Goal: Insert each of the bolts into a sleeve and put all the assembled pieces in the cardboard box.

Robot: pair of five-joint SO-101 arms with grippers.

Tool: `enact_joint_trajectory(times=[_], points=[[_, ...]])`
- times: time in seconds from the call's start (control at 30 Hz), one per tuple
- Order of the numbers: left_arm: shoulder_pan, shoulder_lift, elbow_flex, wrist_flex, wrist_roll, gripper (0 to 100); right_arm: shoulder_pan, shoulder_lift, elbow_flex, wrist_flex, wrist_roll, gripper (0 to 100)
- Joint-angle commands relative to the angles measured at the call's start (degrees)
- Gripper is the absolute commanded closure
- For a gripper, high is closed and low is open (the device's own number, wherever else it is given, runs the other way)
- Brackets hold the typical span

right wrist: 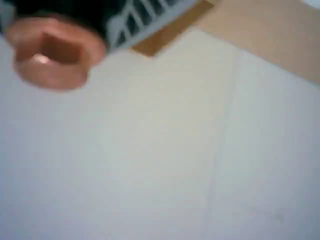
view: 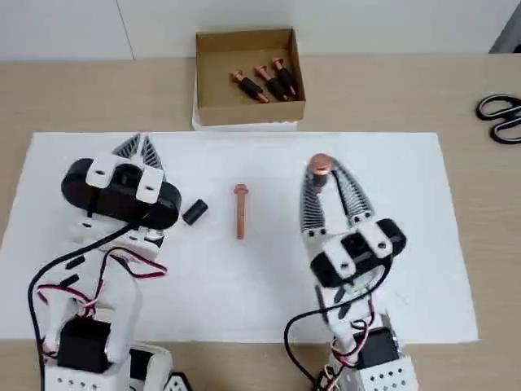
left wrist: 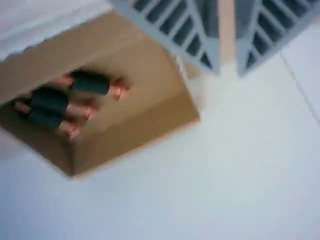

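Three sleeved bolts [view: 263,83] lie inside the cardboard box [view: 248,112].

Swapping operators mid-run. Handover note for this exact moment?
Left gripper: at the mat's far edge, left side.
Right gripper: shut on a held bolt. The black behind its head looks like a sleeve.
On the mat: loose bolt, loose sleeve beside it, apart.
Done: three pieces in the box.
Left: box the held bolt, then sleeve the loose bolt and box it.
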Motion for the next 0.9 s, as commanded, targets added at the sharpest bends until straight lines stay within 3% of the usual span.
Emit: enact_joint_trajectory(times=[0.0, 0.13, 0.33, 0.53, 0.73, 0.87], points=[[-2.5, -1.8, 3.6, -1.4, 5.3, 99, 1.4, 0.0, -8.8, 10.9, -0.4, 99.4], [-3.9, -1.6, 5.9, 0.4, 12.8, 99, 1.5, 0.1, -16.2, 20.0, -0.4, 99.4], [-4.0, -1.7, 6.0, 8.4, 13.2, 99, 1.5, 9.1, -24.8, 21.9, -0.4, 99.4], [-4.1, -2.0, 5.8, 12.6, 14.1, 99, 1.5, 31.3, -42.5, 22.5, -1.8, 99.4], [-4.1, -2.0, 5.7, 12.5, 19.7, 99, 1.3, 56.6, -55.6, 21.7, -11.3, 99.4], [-3.9, -2.0, 5.7, 12.5, 19.7, 99, 1.3, 71.8, -64.0, 16.1, -12.0, 99.4]])
